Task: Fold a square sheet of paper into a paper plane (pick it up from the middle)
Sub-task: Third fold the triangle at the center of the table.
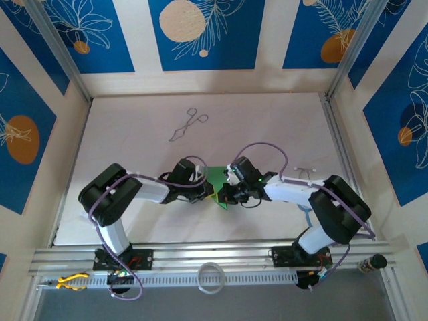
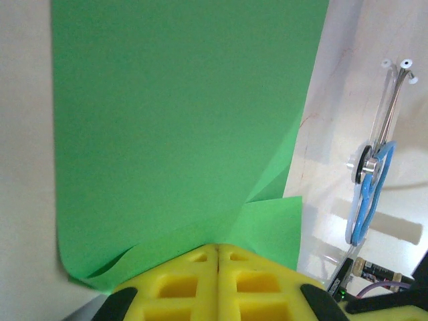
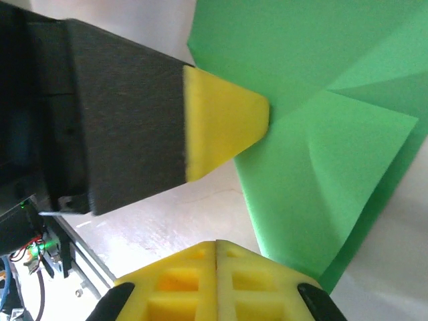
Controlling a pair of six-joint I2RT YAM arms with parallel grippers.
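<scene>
The green sheet of paper (image 1: pixel 215 179) lies partly folded at the middle of the table, between my two grippers. In the left wrist view the paper (image 2: pixel 180 114) spreads out from the tips of my left gripper (image 2: pixel 218 246), which is shut on its near edge, with creases running out from the pinch. My left gripper (image 1: pixel 202 192) shows from the side in the right wrist view, one yellow fingertip (image 3: pixel 227 127) at the paper's edge (image 3: pixel 314 154). My right gripper (image 3: pixel 216 242) is shut with bare table in front of its tips and the paper just right of it.
Thin metal forceps (image 1: pixel 187 125) lie at the back of the white table (image 1: pixel 120 134). A thin metal tool with a blue loop (image 2: pixel 372 175) lies to the right of the paper. A white ring (image 1: pixel 211 276) and yellow-handled pliers (image 1: pixel 70 281) sit on the front rail.
</scene>
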